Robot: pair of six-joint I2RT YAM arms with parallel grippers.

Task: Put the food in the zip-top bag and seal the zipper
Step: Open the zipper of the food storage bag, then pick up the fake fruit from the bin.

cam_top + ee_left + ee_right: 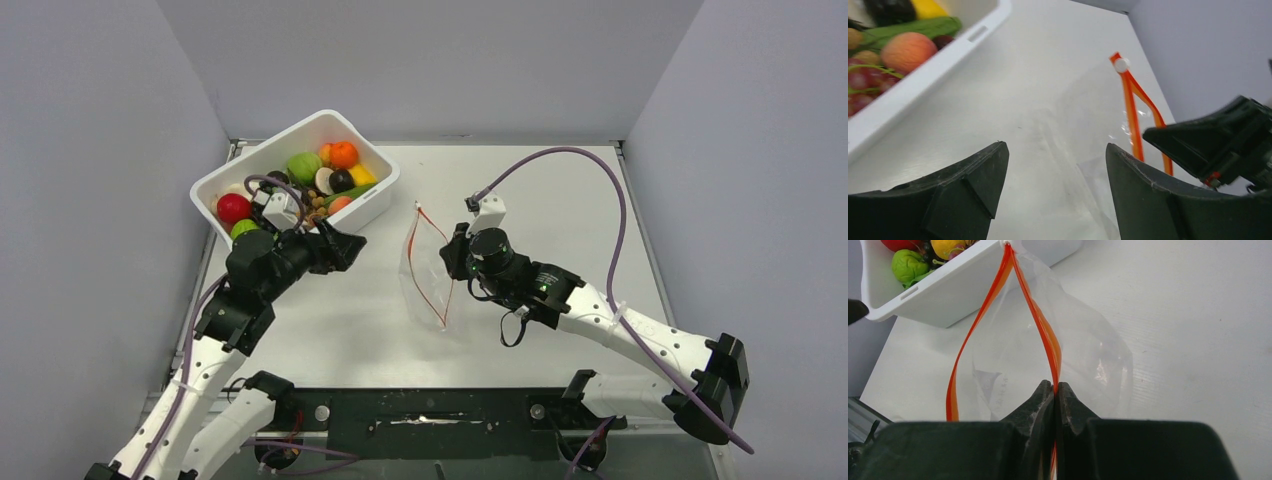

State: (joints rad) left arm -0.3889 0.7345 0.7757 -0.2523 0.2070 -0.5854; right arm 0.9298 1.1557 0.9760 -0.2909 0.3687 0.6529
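The clear zip-top bag [424,272] stands open at mid-table, its red-orange zipper [433,262] spread into a loop. My right gripper [452,256] is shut on the right-hand zipper strip [1042,327], pinched between its fingertips [1055,388]; the bag [1093,352] hangs beyond them. My left gripper [350,249] is open and empty, between the bin and the bag. In its wrist view [1055,152] the bag [1083,120] and zipper [1131,112] lie just ahead. The food, including an orange [343,154], a red apple [233,207] and a peach [908,50], lies in the bin.
A white rectangular bin [372,203] of toy fruit and vegetables stands at the back left, near the left wall; it also shows in the left wrist view [948,57] and the right wrist view [948,295]. Grey walls enclose the table on three sides.
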